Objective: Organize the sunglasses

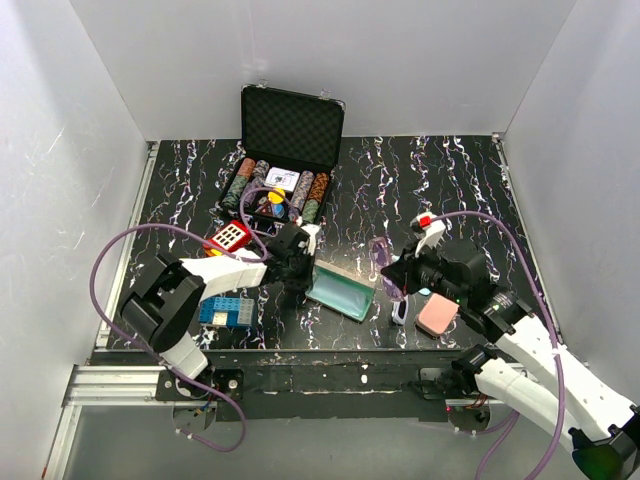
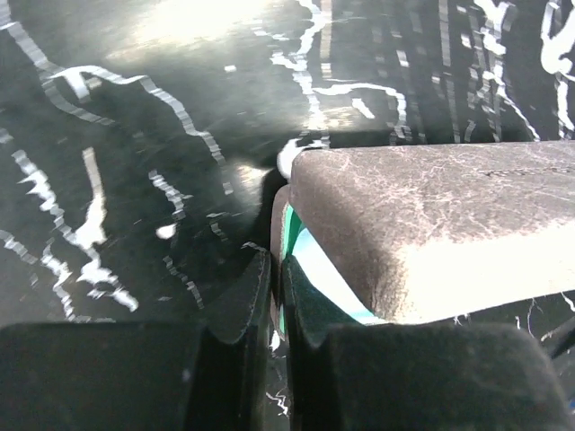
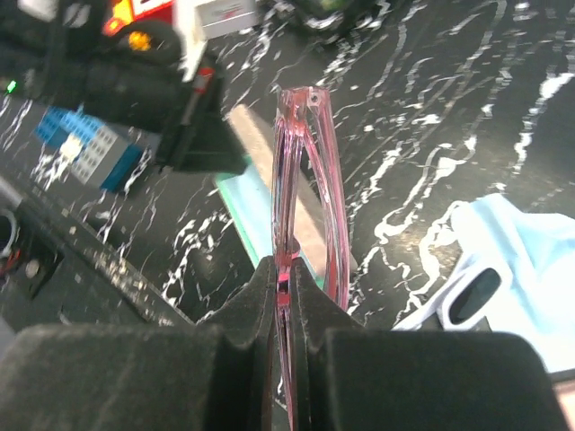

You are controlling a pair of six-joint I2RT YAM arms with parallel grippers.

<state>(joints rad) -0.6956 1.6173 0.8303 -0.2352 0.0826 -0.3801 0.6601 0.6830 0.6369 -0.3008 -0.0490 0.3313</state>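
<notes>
Right wrist: purple sunglasses [image 3: 305, 197], middle part hidden between right gripper [image 3: 284, 301] fingers. White sunglasses [image 3: 469, 296], 4 o'clock: one lens visible only. Left wrist: grey-brown case [image 2: 431, 224] cut off at 3 o'clock edge; full length not shown.

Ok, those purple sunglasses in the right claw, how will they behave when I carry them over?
Probably light and fairly stiff: the purple sunglasses are slim, folded plastic. The right claw pinches them near the middle, so they could pivot or slip. The glossy frame looks slick; thin arms may flex.
</notes>
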